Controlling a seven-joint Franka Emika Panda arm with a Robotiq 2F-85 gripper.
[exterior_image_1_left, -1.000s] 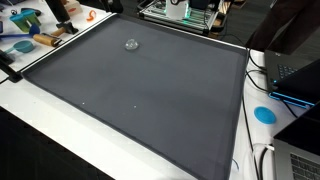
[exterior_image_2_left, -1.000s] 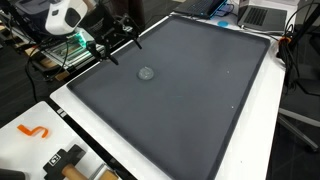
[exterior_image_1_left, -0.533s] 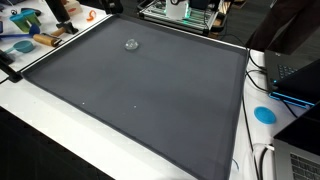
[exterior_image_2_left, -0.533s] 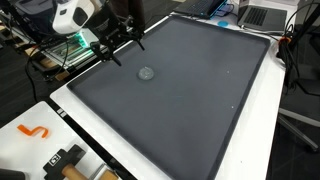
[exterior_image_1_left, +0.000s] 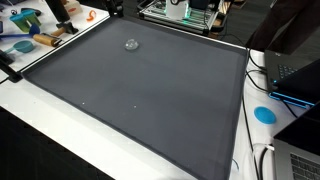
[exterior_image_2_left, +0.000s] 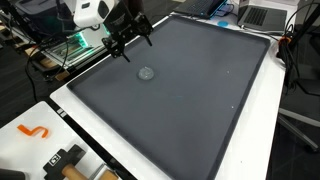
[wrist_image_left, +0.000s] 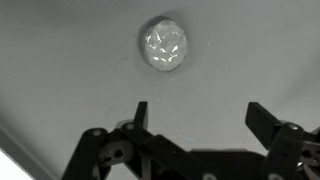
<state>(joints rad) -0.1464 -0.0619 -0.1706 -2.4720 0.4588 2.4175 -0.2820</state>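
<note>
A small, clear, crumpled-looking lump (wrist_image_left: 165, 45) lies on the dark grey mat (exterior_image_2_left: 200, 90); it also shows as a pale speck in both exterior views (exterior_image_1_left: 132, 44) (exterior_image_2_left: 147, 73). My gripper (wrist_image_left: 200, 115) hangs above the mat with its two black fingers (wrist_image_left: 140, 112) spread wide and nothing between them. In the wrist view the lump sits ahead of the fingertips, a little toward the left finger. In an exterior view the gripper (exterior_image_2_left: 133, 40) hovers near the mat's far left edge, just beyond the lump.
A white table border (exterior_image_2_left: 80, 120) surrounds the mat. Tools and an orange hook (exterior_image_2_left: 35, 131) lie on it at one corner. A metal frame rack (exterior_image_1_left: 180, 12) stands behind the mat. Laptops, cables and a blue disc (exterior_image_1_left: 264, 114) occupy the right side.
The arm has swung in over the mat's edge toward the clear lump. The fingers stay spread. The lump has not moved.
</note>
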